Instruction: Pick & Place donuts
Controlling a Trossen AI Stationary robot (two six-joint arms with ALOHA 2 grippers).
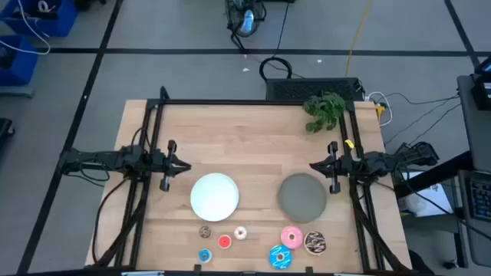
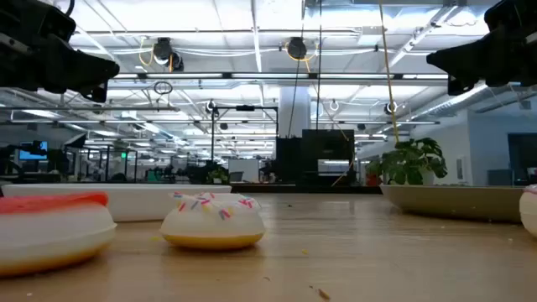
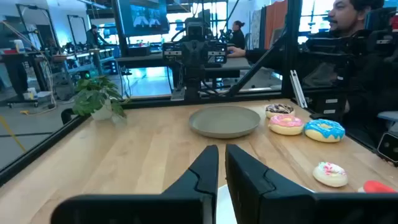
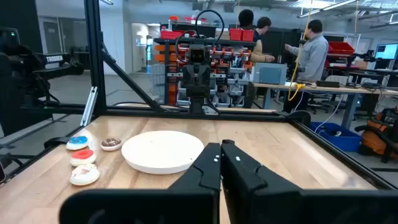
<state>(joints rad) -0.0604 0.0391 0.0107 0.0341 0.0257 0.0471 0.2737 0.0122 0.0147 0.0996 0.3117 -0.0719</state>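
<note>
Donuts: seven lay in a loose row along the table's near edge, at about 6 o'clock from the two plates — none on a plate, none held.
Small four: brown (image 1: 205, 231), red (image 1: 224, 241), white-pink (image 1: 240, 233) and blue (image 1: 204, 255) sat at 6 o'clock of the white plate (image 1: 215, 195), close together but apart.
Large three: pink (image 1: 291, 236), blue sprinkled (image 1: 280, 257) and chocolate (image 1: 314, 243) clustered at 6 o'clock of the grey plate (image 1: 302, 195), pink and blue sprinkled just touching or nearly so.
Why so placed: my reading — small ones were staged below the white plate and large ones below the grey plate, a sort by size not yet begun.
Heading and axis: all lay flat, icing up, holes facing up; as rings they had no long axis across the table and pointed no particular way, so a grasp from any side looked equal.
Left gripper (image 1: 186, 165): hovered at 10 to 11 o'clock of the white plate, pointing toward 3 o'clock, fingers nearly together with a thin gap, holding nothing.
Right gripper (image 1: 314, 164): hovered at 12 o'clock of the grey plate's rim, pointing toward 9 o'clock, fingers pressed together, empty.
Why so held: both arms looked parked facing each other, above the table (image 1: 253, 130) — a start pose.
Plant (image 1: 324, 110): at 1 o'clock of the grey plate, well clear.
</note>
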